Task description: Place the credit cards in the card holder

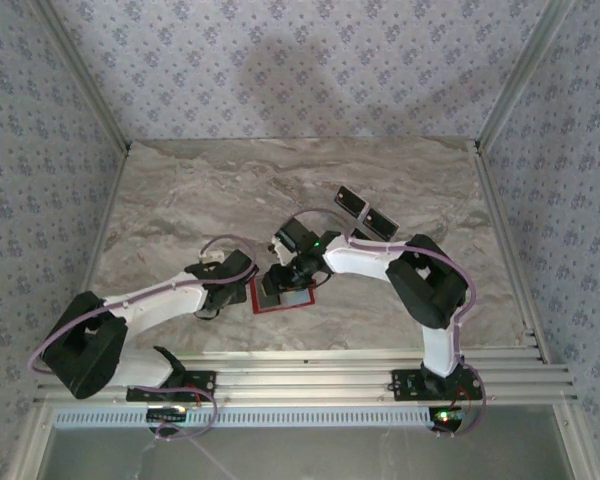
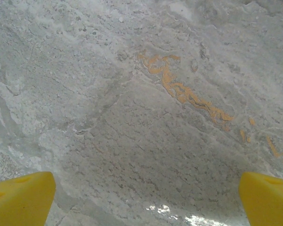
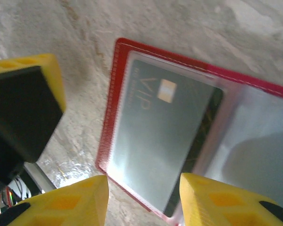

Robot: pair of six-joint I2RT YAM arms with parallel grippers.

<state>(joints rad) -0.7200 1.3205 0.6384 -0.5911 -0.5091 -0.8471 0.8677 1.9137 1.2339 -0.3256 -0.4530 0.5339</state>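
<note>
The red card holder (image 1: 265,307) lies open and flat on the marble, between the two arms. Its clear pocket holds a silvery grey credit card (image 3: 160,136) marked VIP, and a dark strip (image 3: 206,125) shows along that card's right side. My right gripper (image 3: 144,202) hovers just over the holder's near edge, its yellow fingers (image 3: 70,202) apart with nothing between them. Three black credit cards (image 1: 351,201) (image 1: 381,222) lie close together farther back on the right. My left gripper (image 2: 144,202) stands wide open over bare marble, left of the holder.
One finger of the left gripper (image 3: 23,108), yellow with a black pad, stands close to the holder's left edge in the right wrist view. The marble table (image 1: 180,200) ends at metal rails (image 1: 310,375) in front and patterned walls round the other sides.
</note>
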